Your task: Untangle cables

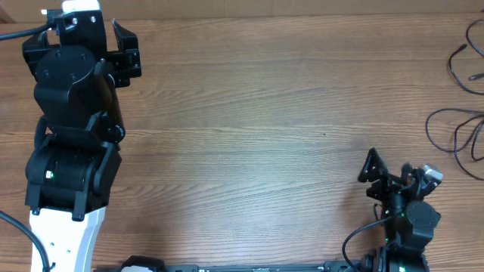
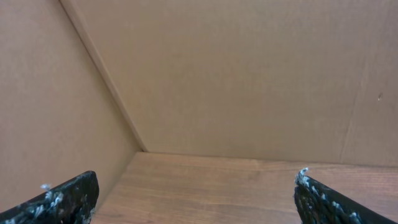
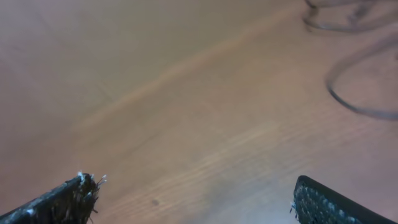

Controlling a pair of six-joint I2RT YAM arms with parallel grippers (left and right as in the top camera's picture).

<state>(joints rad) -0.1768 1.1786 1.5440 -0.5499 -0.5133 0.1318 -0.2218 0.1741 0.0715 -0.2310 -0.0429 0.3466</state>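
Observation:
Thin black cables lie in loose loops at the table's right edge: one loop [image 1: 456,140] at mid right and another cord [image 1: 456,66] at the far right corner. They show blurred at the top right of the right wrist view [image 3: 357,78]. My right gripper [image 1: 389,175] is open and empty near the front right, left of and nearer than the cables. My left gripper [image 1: 94,34] is open and empty at the far left corner, facing the cardboard wall; in the left wrist view [image 2: 196,193] nothing lies between its fingers.
A brown cardboard wall [image 2: 236,81] stands along the table's far and left sides. The wooden table [image 1: 249,128] spans the view. The left arm's body [image 1: 72,136] fills the left side.

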